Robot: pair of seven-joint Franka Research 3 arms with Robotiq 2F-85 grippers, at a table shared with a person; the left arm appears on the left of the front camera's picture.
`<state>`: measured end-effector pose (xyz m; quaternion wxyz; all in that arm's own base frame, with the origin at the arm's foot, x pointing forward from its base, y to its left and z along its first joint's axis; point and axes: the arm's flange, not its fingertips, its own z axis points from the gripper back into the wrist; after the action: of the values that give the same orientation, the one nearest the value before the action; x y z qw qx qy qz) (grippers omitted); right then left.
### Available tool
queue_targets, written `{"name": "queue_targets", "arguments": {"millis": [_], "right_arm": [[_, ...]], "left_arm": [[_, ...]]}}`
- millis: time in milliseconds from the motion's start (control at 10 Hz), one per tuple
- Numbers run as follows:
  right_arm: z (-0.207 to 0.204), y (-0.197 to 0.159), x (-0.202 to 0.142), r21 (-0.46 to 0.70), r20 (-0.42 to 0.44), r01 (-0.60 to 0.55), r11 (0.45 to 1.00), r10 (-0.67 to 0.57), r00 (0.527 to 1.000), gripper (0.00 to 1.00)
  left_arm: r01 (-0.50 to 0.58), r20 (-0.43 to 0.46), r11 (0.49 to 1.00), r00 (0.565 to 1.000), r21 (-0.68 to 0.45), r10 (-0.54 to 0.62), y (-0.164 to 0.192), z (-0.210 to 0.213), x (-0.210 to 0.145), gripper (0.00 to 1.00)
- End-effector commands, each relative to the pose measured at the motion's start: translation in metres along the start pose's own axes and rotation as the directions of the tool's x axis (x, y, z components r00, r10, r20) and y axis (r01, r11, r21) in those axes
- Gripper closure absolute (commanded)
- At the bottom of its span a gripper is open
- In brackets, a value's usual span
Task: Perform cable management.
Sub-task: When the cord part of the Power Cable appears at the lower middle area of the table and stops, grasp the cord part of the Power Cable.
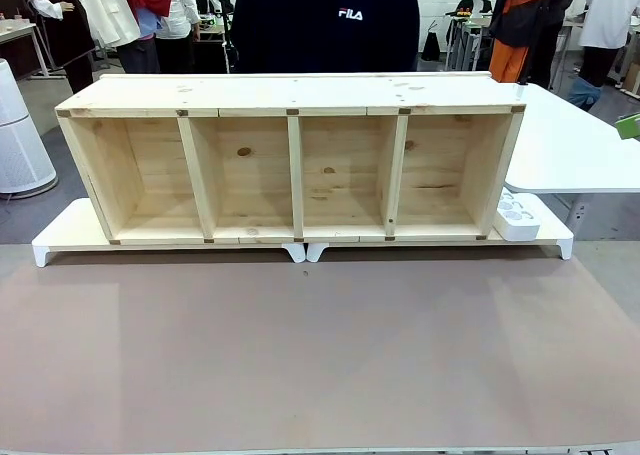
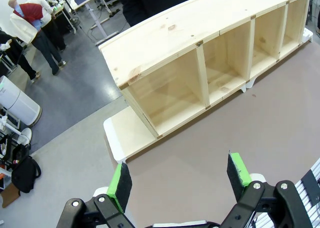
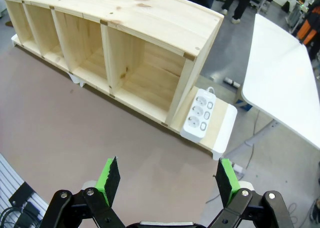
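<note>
A big flat brown table top (image 1: 320, 355) fills the near side, and nothing lies on its bare part. At its far edge sit low white stands (image 1: 60, 239) with a long wooden shelf (image 1: 300, 165) on top. The shelf has four open boxes facing the robot. Just beside its right end, on the stand, lies a white power strip (image 3: 200, 115); from the front the shelf's end hides part of it. A person in a dark top (image 1: 325, 20) stands close behind the shelf, cut off by the top edge. To the right is a white table (image 1: 575, 145), to the left a round white machine (image 1: 18, 135), and the floor is grey. More people stand far back, too small to make out. The left gripper (image 2: 177, 168) hangs over the table with its green fingers wide apart, holding nothing. The right gripper (image 3: 168, 170) is the same, fingers apart and bare. Where the cable is, I cannot tell.
</note>
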<state>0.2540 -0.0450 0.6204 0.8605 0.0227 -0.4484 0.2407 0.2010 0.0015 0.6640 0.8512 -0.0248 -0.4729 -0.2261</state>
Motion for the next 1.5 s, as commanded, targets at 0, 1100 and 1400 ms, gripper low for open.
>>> {"name": "queue_targets", "arguments": {"millis": [0, 1100, 1400], "right_arm": [[-0.0047, -0.0001, 0.0029, -0.008, 0.004, -0.003, 1.0, 0.003, 1.0, 0.0], [-0.0047, -0.0001, 0.0029, -0.008, 0.004, -0.003, 1.0, 0.003, 1.0, 0.0], [-0.0047, -0.0001, 0.0029, -0.008, 0.004, -0.003, 1.0, 0.003, 1.0, 0.0]], "left_arm": [[-0.014, 0.013, 1.0, 1.0, -0.001, 0.014, -0.0011, -0.0003, 0.0021, 0.0], [-0.014, 0.013, 1.0, 1.0, -0.001, 0.014, -0.0011, -0.0003, 0.0021, 0.0], [-0.014, 0.013, 1.0, 1.0, -0.001, 0.014, -0.0011, -0.0003, 0.0021, 0.0]]}}
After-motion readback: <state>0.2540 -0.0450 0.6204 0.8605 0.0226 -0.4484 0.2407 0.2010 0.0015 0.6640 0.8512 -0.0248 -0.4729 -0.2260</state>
